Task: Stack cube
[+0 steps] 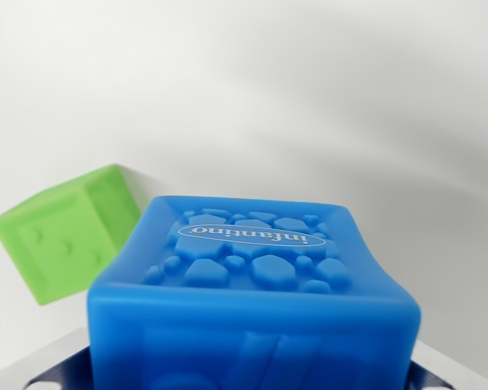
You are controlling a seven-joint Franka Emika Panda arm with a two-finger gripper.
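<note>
A blue soft cube [256, 276] fills the lower middle of the wrist view, very close to the camera. Its top face carries raised pebble shapes and an oval "infantino" label, seen upside down. My gripper [252, 378] sits at the bottom edge. Only slivers of its fingers [53, 370] show at the cube's lower left and lower right corners, and they press against its two sides. A green soft cube [65, 240] with dot dimples rests tilted on the white surface. It is behind the blue cube, towards the wrist view's left, and apart from it.
A plain white surface [309, 106] spreads behind and around both cubes. Nothing else shows in the view.
</note>
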